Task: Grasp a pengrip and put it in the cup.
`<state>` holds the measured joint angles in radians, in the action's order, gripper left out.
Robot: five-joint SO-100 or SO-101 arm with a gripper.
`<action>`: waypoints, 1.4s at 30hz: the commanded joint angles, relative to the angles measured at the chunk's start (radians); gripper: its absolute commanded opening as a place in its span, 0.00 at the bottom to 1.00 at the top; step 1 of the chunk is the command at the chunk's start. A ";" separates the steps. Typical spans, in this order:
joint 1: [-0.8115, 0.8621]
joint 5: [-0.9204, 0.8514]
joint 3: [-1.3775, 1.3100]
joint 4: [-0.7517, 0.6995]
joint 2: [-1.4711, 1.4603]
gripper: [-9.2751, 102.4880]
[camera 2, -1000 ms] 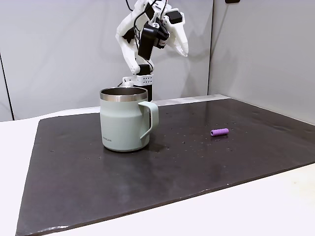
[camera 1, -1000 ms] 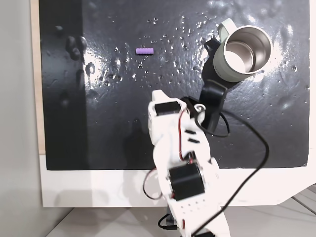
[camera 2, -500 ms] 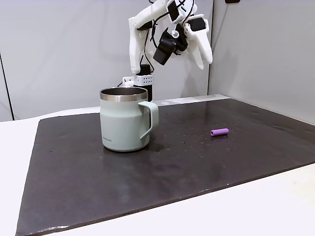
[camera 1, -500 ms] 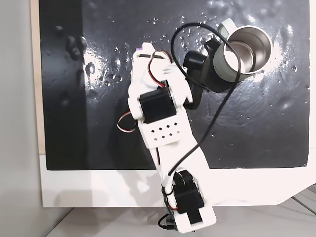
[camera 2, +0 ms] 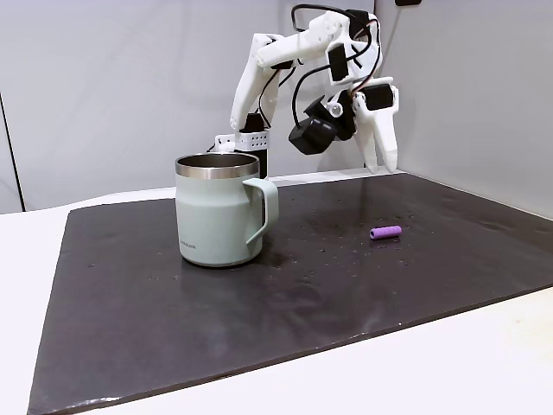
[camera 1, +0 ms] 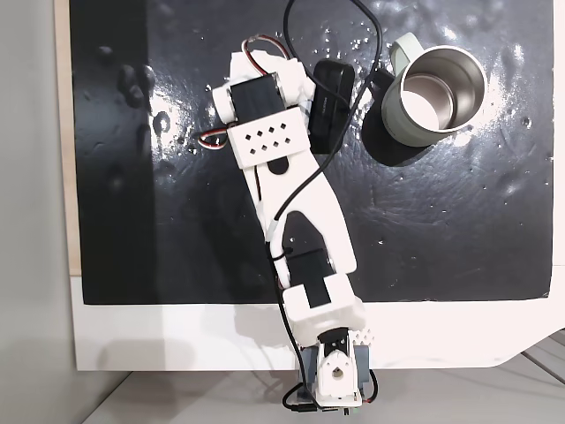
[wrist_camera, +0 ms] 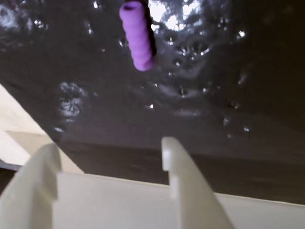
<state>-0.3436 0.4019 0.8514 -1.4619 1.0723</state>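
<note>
Plainly, the pengrip is a short purple ribbed tube lying on the dark mat of the worktop, well apart from the cup; the arm arches forward above it; the end effector hangs fingertips down, spread wide and holding nothing.

My arm reaches up the middle of a fixed view from its base at the bottom edge. In another fixed view my gripper hangs at upper right, fingers pointing down. My fingertips stand parted in the wrist view, holding nothing.
</note>
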 commanded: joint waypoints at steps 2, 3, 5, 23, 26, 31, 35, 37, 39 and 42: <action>0.011 -0.012 -0.123 -0.028 -0.087 0.27; 0.011 -0.012 -0.130 -0.026 -0.110 0.27; 0.012 -0.015 -0.138 -0.020 -0.152 0.27; 0.035 -0.084 -0.169 0.117 -0.311 0.24; 0.043 -0.095 -0.172 0.130 -0.330 0.22; 0.058 -0.110 -0.189 0.137 -0.364 0.18; 0.069 -0.138 -0.209 0.140 -0.387 0.10; 0.072 -0.147 -0.210 0.140 -0.390 0.09; 0.074 -0.147 -0.215 0.135 -0.390 0.09; 0.078 -0.146 -0.250 0.101 -0.370 0.08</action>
<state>-0.3053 0.2700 0.6719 -1.3438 0.6780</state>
